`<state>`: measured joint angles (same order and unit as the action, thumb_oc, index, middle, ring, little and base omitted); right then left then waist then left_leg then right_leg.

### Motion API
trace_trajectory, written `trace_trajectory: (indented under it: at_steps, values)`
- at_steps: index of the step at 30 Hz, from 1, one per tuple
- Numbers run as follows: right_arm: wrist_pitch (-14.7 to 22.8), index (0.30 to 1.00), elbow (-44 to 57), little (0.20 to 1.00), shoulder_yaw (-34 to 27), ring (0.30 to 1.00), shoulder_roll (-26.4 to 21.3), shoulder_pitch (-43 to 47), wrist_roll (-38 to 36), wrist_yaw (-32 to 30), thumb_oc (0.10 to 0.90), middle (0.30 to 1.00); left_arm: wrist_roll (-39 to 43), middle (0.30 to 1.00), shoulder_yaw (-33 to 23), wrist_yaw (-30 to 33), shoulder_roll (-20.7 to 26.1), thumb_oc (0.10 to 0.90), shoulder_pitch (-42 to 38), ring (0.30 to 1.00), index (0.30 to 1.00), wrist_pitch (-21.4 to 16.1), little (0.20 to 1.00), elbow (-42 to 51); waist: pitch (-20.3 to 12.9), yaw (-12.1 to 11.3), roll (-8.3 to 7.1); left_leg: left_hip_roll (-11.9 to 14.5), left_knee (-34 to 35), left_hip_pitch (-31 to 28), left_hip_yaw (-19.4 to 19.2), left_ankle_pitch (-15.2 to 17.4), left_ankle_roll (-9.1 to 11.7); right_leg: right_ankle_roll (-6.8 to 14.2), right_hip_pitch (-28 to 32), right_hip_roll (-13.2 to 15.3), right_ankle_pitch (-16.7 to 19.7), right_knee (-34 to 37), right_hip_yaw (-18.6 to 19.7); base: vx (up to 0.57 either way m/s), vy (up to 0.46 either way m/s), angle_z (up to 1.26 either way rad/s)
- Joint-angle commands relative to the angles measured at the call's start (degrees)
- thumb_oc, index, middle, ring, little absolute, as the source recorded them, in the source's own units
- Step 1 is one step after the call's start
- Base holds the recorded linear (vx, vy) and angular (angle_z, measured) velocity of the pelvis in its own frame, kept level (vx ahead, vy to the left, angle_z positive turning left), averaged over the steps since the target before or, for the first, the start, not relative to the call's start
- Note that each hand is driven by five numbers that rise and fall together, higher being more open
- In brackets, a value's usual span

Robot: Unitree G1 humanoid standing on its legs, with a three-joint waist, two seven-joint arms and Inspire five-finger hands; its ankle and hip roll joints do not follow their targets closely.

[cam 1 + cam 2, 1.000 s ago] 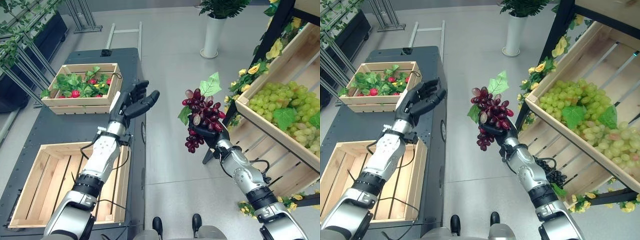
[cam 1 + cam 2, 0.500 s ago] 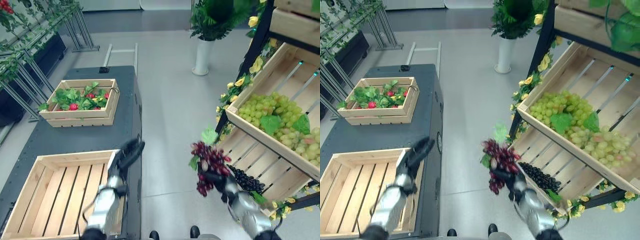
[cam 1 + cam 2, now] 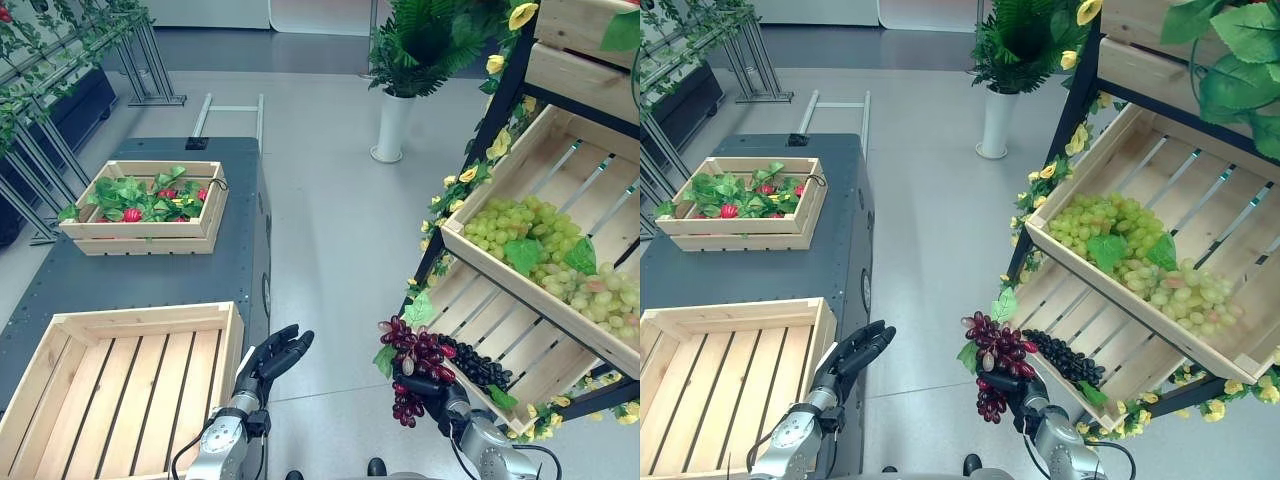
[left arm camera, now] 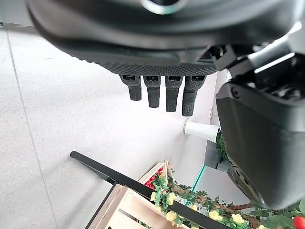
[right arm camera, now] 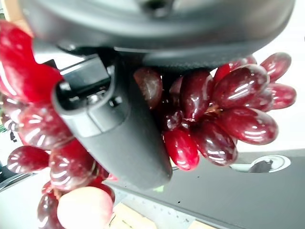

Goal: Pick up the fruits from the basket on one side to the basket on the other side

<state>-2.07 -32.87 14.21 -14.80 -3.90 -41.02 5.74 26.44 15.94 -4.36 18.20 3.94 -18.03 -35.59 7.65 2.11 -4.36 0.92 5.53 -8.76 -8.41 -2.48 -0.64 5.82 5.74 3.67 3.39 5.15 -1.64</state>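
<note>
My right hand [image 3: 441, 391] is shut on a bunch of dark red grapes [image 3: 412, 358] with a green leaf, held over the floor beside the slanted shelf crates; the grapes [image 5: 224, 114] bulge around its thumb [image 5: 114, 129] in the right wrist view. My left hand [image 3: 270, 358] is open, fingers [image 4: 162, 93] straight, holding nothing, by the right edge of the empty wooden crate [image 3: 60, 330] on the dark table [image 3: 140, 275]. A second crate [image 3: 80, 232] with red fruits and leaves sits at the table's far end.
A slanted shelf crate [image 3: 600, 340] of green grapes [image 3: 535, 255] stands at the right, with a lower crate holding black grapes [image 3: 475, 365]. A white vase with a plant [image 3: 390, 125] stands on the floor behind. Metal racks with vines [image 3: 60, 120] line the left.
The camera view has lifted and shifted. Both arms have dropped low: the right hand with the red grapes now sits by the lower shelf crate, the left hand by the empty crate's edge.
</note>
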Motion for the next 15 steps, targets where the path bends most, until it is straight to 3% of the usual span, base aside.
trace_trajectory:
  at_steps: [1, 8, 15]
  values:
    - [7.0, 0.300, 1.7, 0.300, -2.1, 0.300, -0.1, 7.6, -3.2, 0.5, 0.400, 0.300, -1.8, 0.900, 1.4, -0.8, 0.2, 0.800, -8.5, 0.900, 0.900, -6.8, 0.900, 2.5, 1.5, -0.3, 2.14, -2.2, -0.5, 0.2, 2.9, 6.6, -0.7, -2.9, 0.6, -4.7, -3.7, -1.7, -0.9, 0.00, 0.000, 0.00]
    - [9.7, 0.300, -2.9, 0.300, -3.7, 0.300, -0.4, 9.2, -4.8, -1.1, 0.400, 0.300, -2.1, 0.900, 2.5, -1.4, 0.4, 0.800, -9.3, 0.900, 0.900, -3.9, 0.900, -0.1, 3.4, -0.2, 2.93, -2.3, -4.8, 1.5, 1.5, 7.7, -1.2, -3.4, -1.3, -4.4, -6.0, -7.3, -1.9, 0.00, 0.000, 0.00]
    - [11.9, 0.300, -7.2, 0.300, -9.0, 0.300, -5.6, 15.8, -7.6, -3.1, 0.400, 0.300, -2.1, 0.900, 4.3, -2.4, 1.8, 0.800, -11.9, 0.900, 0.900, -1.4, 0.900, -0.4, 8.9, -0.8, 3.42, -2.4, -14.6, 7.4, -0.1, 10.4, -1.4, -3.7, -6.9, -3.5, -9.1, -17.1, -4.7, -0.05, -0.013, 0.02]
